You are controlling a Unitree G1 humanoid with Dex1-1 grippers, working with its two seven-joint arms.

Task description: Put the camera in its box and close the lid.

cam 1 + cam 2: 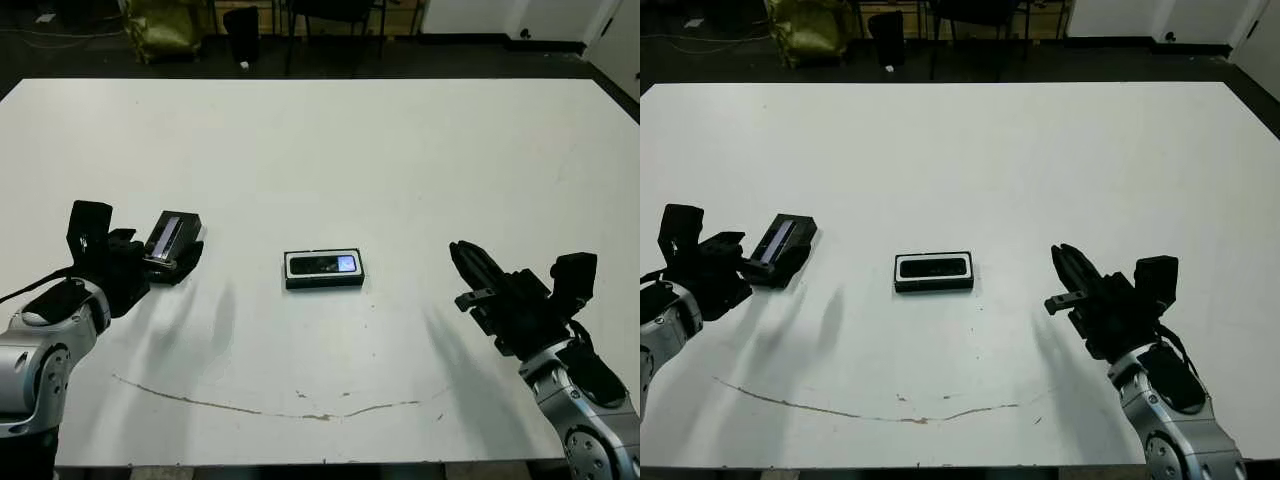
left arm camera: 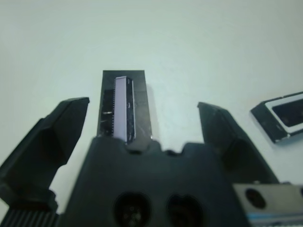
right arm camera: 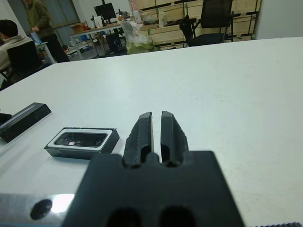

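The box (image 1: 324,281), a black tray with a white lining, lies at the table's middle. The camera (image 1: 322,264) rests inside it, its bluish patch toward the right end. To the left is the lid (image 1: 172,237), black with a pale strip, tilted and lying between the wide-open fingers of my left gripper (image 2: 142,104); whether a finger touches it I cannot tell. My right gripper (image 1: 462,252) hovers right of the box, shut on nothing, with its fingers (image 3: 143,127) pointing forward and to the left, past the box (image 3: 80,150).
A thin brown line (image 1: 250,408) runs along the table near its front edge. Beyond the far edge stand chairs and a yellow-green bag (image 1: 160,25). In the right wrist view people (image 3: 16,45) sit and stand far off.
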